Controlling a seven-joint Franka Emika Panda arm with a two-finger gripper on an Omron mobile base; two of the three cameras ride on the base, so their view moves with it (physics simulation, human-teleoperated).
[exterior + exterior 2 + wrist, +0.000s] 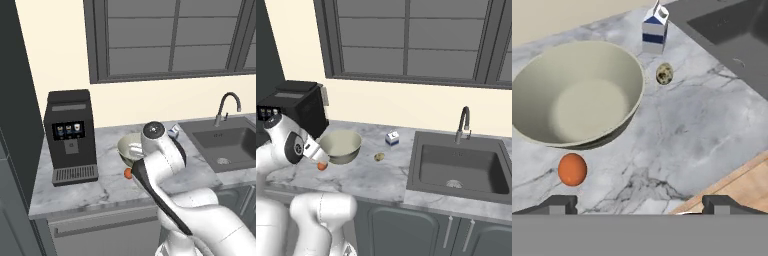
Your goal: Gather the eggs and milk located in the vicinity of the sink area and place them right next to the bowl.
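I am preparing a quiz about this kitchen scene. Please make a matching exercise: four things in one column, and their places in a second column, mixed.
Things:
1. orange egg
2. spotted egg
3. milk carton
4. coffee machine

Places:
A. at the counter's left end
B. on the counter between bowl and sink
C. right beside the bowl's front
D. near the wall, by the sink's corner

Pairs: 1-C, 2-B, 3-D, 4-A

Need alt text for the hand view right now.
Cream-green bowl on a marble counter, an orange-brown egg lying close beside it. Farther off sit a spotted egg and a milk carton near the sink; the pincer is open, empty.
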